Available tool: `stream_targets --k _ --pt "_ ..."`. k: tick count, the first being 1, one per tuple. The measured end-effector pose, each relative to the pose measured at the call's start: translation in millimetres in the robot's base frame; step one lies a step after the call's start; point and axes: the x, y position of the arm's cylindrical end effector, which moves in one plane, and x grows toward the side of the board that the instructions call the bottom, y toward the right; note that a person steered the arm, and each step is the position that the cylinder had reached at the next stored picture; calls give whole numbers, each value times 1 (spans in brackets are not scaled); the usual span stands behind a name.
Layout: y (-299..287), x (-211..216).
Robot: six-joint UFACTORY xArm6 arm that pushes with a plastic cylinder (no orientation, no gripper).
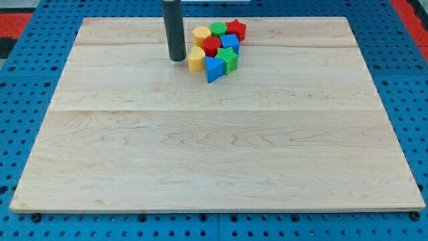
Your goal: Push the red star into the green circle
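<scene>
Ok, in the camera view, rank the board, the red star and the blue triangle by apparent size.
1. board, by far the largest.
2. blue triangle.
3. red star.
The triangle lies nearer the view's bottom, so its small edge over the star may be nearness only.

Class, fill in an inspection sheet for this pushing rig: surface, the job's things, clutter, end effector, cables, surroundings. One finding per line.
Surface: pale wooden board, flat, mostly bare.
Job's things: red star at the cluster's upper right, right beside the green circle; whether they touch is unclear.
Clutter: yellow hexagon, red circle, blue cube, green star, yellow block, blue triangle, all packed together.
End effector: my tip sits just left of the yellow block, across the cluster from the red star.
Cables: nothing seen.
Surroundings: blue perforated base; red patches at the top corners.
</scene>
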Motion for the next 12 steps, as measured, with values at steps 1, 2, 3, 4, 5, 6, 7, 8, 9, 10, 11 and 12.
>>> stream_targets --k 1,2,3,4,5,6,7,8,9,10,11,12 --pt "-11 22" --pt "-11 61" --pt "15 86" --pt "72 101" --pt "126 101" --pt "170 101" --pt "246 85" --pt "296 66" --pt "338 49" --pt "300 8" --pt "251 -40" --pt "196 -63"
